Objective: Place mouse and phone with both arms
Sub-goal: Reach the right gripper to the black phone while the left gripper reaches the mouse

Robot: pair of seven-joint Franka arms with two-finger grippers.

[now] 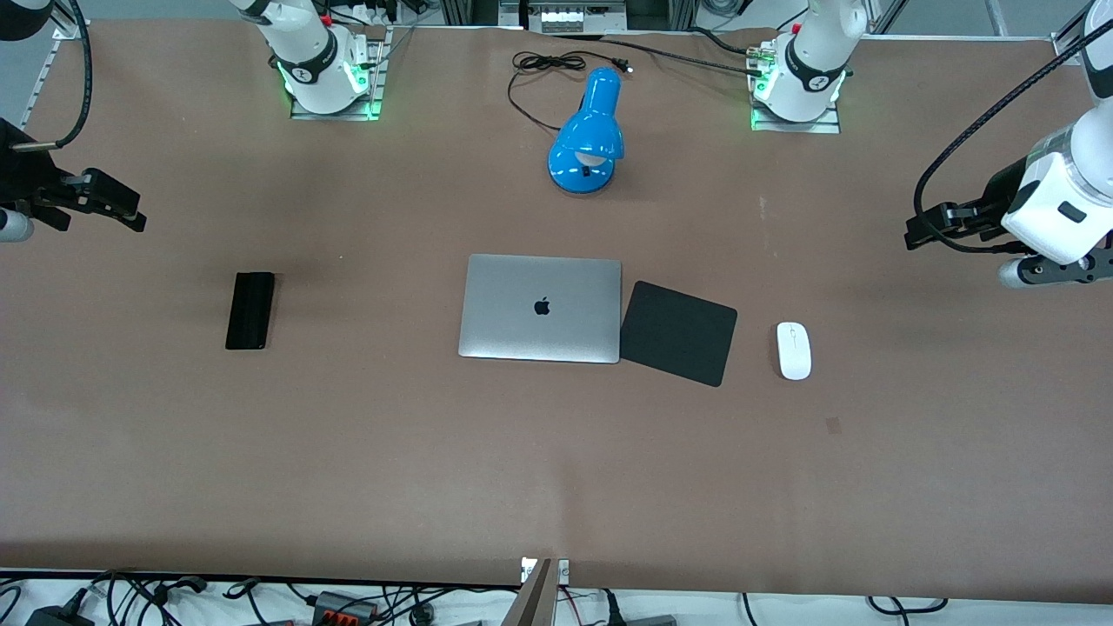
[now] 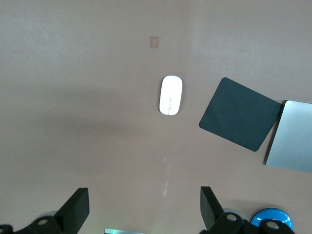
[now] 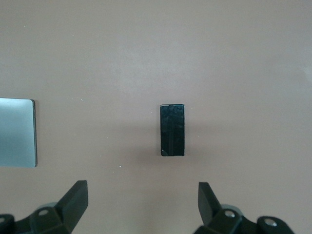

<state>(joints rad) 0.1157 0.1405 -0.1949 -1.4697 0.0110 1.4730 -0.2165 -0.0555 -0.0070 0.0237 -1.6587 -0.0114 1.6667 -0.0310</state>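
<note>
Brown covers the whole bench, and the task's things lie on it well apart. The white mouse rests toward the left arm's end, just beside a black mouse pad that touches a closed silver laptop at mid-bench. The black phone lies flat toward the right arm's end, alone. A blue desk lamp stands farther from the front camera than the laptop, between the two bases. The left gripper hangs over bare bench near the mouse, fingers wide apart and empty — the right gripper likewise over bench near the phone, fingers spread.
</note>
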